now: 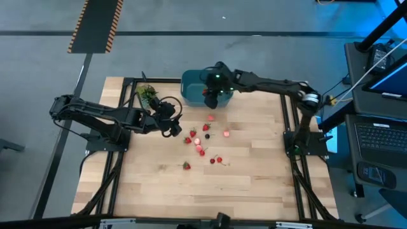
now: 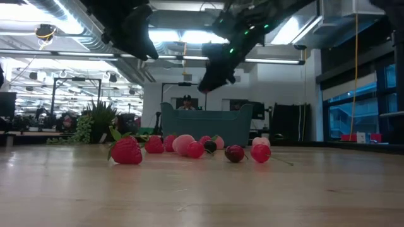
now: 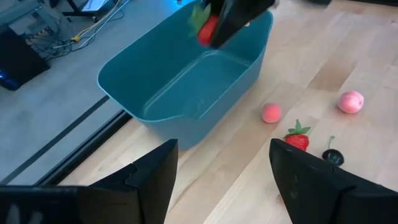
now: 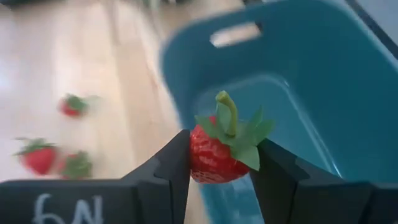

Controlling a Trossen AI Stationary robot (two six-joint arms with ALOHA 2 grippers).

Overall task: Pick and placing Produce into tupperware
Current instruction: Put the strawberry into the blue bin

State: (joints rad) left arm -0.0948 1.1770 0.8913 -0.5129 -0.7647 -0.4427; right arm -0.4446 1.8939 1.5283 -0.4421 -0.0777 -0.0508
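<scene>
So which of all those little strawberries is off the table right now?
The strawberry with the green leafy top, pinched in the right tool above the teal tub. All the other pieces lie on the wooden table.

Open-plan robotics lab or tech office: pale wooden tabletop (image 1: 241, 184) on a black metal frame (image 1: 294, 137), set on a grey concrete floor (image 1: 191, 51) marked with a black-and-orange hazard-striped strip (image 1: 95, 25). Beyond the table, exposed silver ceiling ducts (image 2: 76, 38), long fluorescent light strips (image 2: 63, 55), rows of distant desks with monitors (image 2: 38, 120). At the side, an open laptop (image 1: 380, 140) on a dark stand.
</scene>
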